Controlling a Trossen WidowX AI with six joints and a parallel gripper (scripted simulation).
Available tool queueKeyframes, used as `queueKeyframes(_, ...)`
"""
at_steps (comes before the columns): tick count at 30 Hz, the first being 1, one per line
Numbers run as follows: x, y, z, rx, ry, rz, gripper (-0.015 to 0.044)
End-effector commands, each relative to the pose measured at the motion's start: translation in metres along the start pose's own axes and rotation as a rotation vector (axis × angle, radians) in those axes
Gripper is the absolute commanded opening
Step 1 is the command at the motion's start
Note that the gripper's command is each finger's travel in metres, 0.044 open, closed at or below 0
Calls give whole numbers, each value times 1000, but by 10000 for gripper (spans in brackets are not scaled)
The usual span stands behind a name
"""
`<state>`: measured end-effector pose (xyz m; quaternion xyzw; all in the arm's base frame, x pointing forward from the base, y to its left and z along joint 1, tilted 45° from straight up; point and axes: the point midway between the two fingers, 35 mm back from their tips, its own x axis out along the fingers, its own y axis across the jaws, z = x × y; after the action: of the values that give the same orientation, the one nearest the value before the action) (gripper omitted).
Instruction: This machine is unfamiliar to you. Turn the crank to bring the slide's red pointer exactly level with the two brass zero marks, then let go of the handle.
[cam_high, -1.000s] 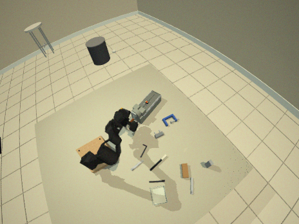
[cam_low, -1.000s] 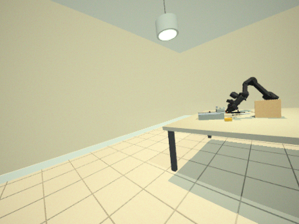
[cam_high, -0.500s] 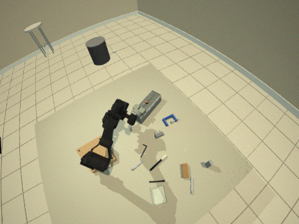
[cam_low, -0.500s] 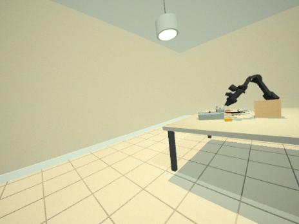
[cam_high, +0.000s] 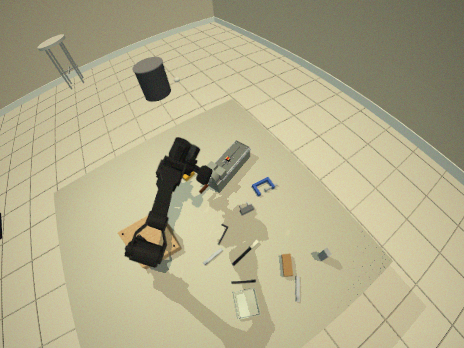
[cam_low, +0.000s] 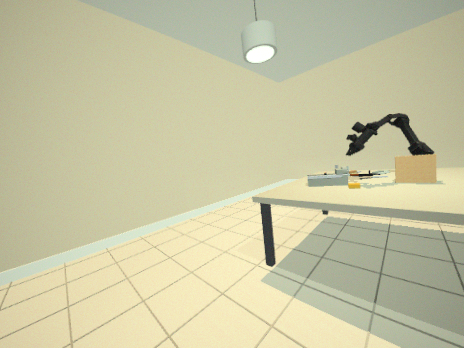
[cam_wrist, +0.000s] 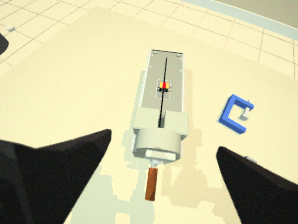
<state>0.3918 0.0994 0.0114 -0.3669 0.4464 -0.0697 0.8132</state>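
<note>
The end effector (cam_low: 348, 153) (cam_wrist: 164, 142) gapes, holding nothing; the slim handle (cam_high: 204, 188) (cam_wrist: 151, 184) looks stiff, best pinched mid-grip.

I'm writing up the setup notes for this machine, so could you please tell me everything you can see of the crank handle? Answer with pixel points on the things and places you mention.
The crank handle (cam_high: 204, 188) (cam_wrist: 151, 184) is a plain reddish-brown grip, slim and straight-sided, perhaps wood or plastic. A short pale metallic piece joins it to the rounded end of the grey slide machine (cam_high: 231, 167) (cam_low: 327, 180) (cam_wrist: 172, 102). It sticks out from that end, away from the red pointer (cam_high: 228, 159) (cam_wrist: 164, 85). Nothing grips it: the open gripper (cam_low: 348, 153) (cam_wrist: 164, 142) is raised above it.
</note>
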Motion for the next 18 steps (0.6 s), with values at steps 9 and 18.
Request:
queueKeyframes(9, 29, -5, 36, 77, 49, -54, 440)
queueKeyframes(18, 52, -7, 59, 128, 84, -93, 440)
